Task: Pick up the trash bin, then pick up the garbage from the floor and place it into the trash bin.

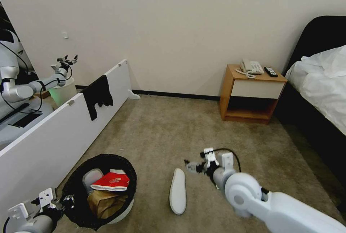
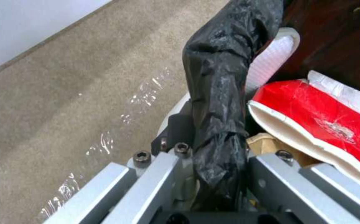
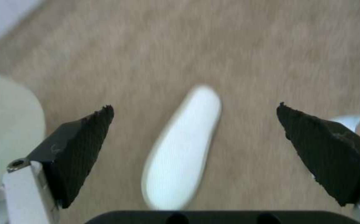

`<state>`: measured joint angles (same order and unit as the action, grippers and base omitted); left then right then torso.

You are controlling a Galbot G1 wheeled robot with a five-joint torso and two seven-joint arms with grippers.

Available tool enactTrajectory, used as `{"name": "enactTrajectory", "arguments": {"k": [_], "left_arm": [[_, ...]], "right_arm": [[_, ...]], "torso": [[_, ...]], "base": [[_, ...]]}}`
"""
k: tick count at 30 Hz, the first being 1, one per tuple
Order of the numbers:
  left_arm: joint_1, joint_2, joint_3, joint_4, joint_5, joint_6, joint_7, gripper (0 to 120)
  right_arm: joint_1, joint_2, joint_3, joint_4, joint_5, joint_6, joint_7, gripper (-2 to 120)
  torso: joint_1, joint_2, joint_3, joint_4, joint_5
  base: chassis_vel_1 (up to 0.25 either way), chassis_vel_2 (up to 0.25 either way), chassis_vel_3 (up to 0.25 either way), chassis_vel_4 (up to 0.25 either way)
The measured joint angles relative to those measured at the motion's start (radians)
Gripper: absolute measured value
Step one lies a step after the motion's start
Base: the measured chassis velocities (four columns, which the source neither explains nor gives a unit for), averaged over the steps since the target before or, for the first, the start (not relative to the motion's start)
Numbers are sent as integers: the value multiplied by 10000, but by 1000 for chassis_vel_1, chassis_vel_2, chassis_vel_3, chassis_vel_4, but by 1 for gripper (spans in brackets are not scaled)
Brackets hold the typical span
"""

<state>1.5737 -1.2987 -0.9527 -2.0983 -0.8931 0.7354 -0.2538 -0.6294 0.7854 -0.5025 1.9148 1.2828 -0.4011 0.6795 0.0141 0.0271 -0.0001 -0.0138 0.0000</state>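
- The trash bin (image 1: 119, 211), white with a black bag (image 2: 217, 93) folded over its rim, is low on the robot's left, by the long white panel (image 1: 54, 132).
- The left pincer (image 1: 66, 201) is clenched on the bin's near rim; in the left wrist view the bag-covered rim runs between its two metal fingers (image 2: 163, 174).
- Inside the bin lie a red packet (image 1: 111, 181), a brown paper bag (image 1: 104, 201) under it, and one white slipper (image 1: 92, 178) against the far wall.
- A second white slipper (image 1: 178, 190) lies sole up on the floor (image 1: 162, 132), just to the right of the bin and apart from it.
- The right pincer (image 1: 191, 166) hovers above the carpet near that slipper's far end, spread wide and holding nothing; in the right wrist view its dark pads (image 3: 80, 146) stand on either side of the slipper (image 3: 184, 152), clear of it.
- A wooden nightstand (image 1: 252, 94) with a telephone (image 1: 251, 67) and a remote (image 1: 271, 71) stands by the far wall, next to the bed (image 1: 320, 78).
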Motion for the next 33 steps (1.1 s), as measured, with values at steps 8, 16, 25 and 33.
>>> {"name": "enactTrajectory", "arguments": {"k": [8, 16, 25, 33], "left_arm": [[8, -71, 26, -2, 26, 0, 9, 1], [-13, -199, 98, 35, 92, 0, 64, 1], [-18, -260, 100, 128, 114, 0, 133, 1], [-110, -283, 136, 265, 123, 0, 167, 1]], "right_arm": [[184, 554, -834, -719, 50, -317, 378, 100], [594, 1545, -1563, -2326, 119, -520, 686, 100], [880, 2852, -1920, -4479, -322, -469, 536, 100], [986, 3906, -2181, -5352, -634, -366, 352, 100]], "torso": [[0, 0, 0, -1, -1], [0, 0, 1, 0, -1], [0, 0, 0, -1, -2], [0, 0, 1, 0, -2]], "base": [[0, 0, 0, 0], [0, 0, 0, 0], [0, 0, 0, 0], [0, 0, 0, 0]]}}
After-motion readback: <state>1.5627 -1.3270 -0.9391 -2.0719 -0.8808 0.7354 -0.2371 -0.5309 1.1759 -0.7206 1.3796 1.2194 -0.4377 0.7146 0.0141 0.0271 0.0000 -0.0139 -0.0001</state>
